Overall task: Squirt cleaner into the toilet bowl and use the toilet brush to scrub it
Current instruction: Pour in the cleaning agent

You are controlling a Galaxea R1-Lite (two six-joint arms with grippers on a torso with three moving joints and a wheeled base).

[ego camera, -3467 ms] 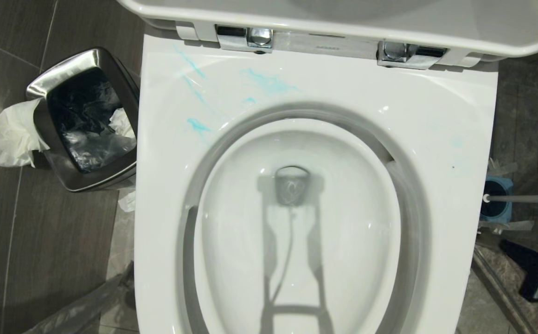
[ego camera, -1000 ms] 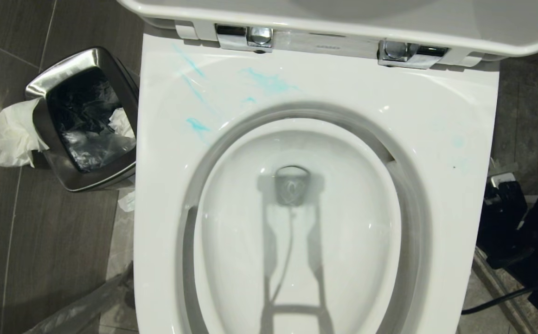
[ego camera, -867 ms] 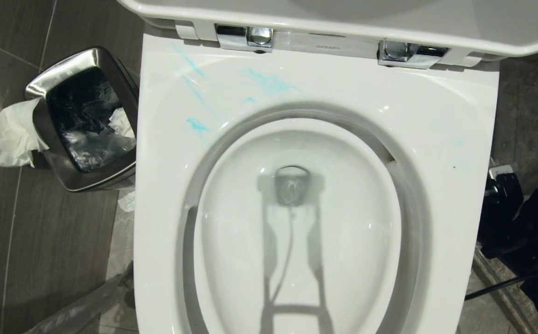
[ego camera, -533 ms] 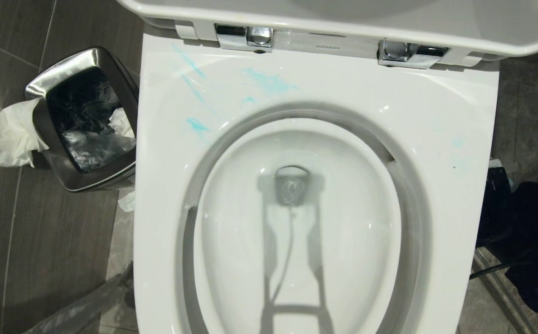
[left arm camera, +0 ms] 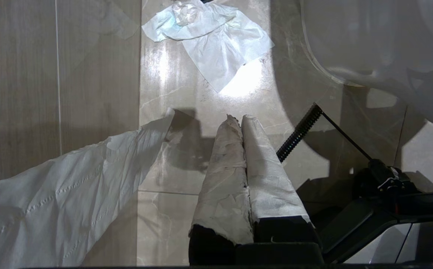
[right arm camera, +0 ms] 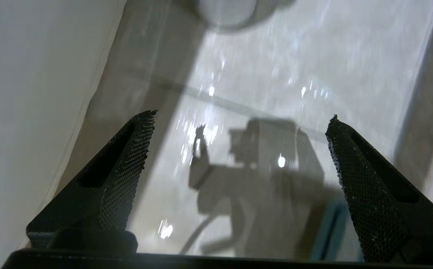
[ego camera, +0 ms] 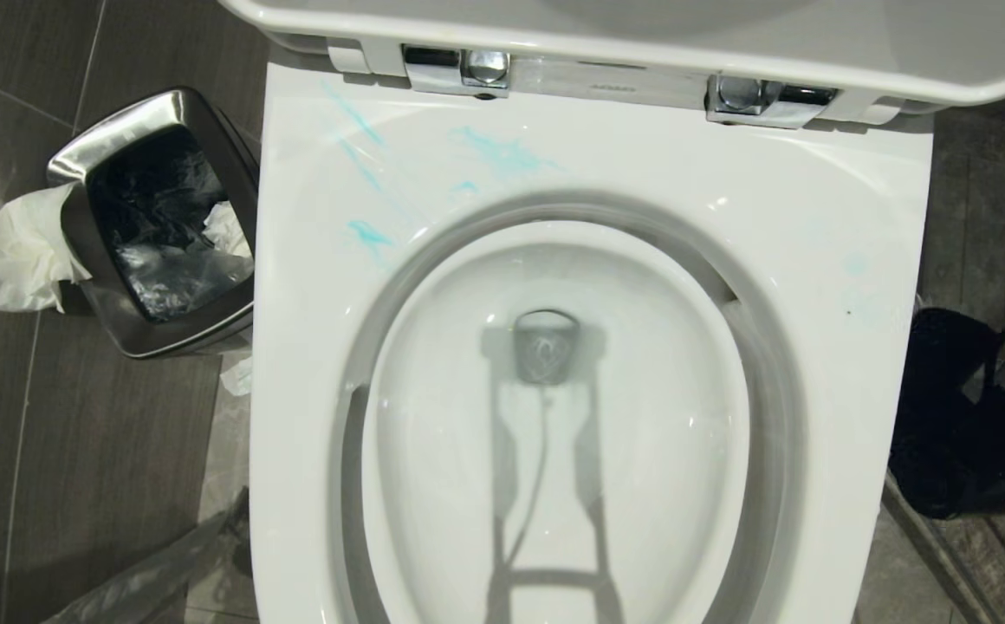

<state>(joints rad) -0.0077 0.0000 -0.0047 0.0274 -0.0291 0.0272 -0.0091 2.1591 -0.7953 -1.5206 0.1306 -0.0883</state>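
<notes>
- The glossy white ceramic toilet bowl (ego camera: 554, 416) has its seat and lid raised, so the basin lies bare for scrubbing.
- Thin turquoise streaks of cleaner (ego camera: 502, 156) lie on the rim's back-left corner, by the chrome hinges (ego camera: 459, 69).
- The right gripper (right arm camera: 239, 149), jaws wide and empty, hangs over wet floor beside the bowl's right edge (probably reaching for the brush).
- The left gripper (left arm camera: 239, 157), tape-wrapped fingers pressed together, grasps nothing.
- The toilet brush isn't visible; dark shapes past the right edge hide that spot.
</notes>
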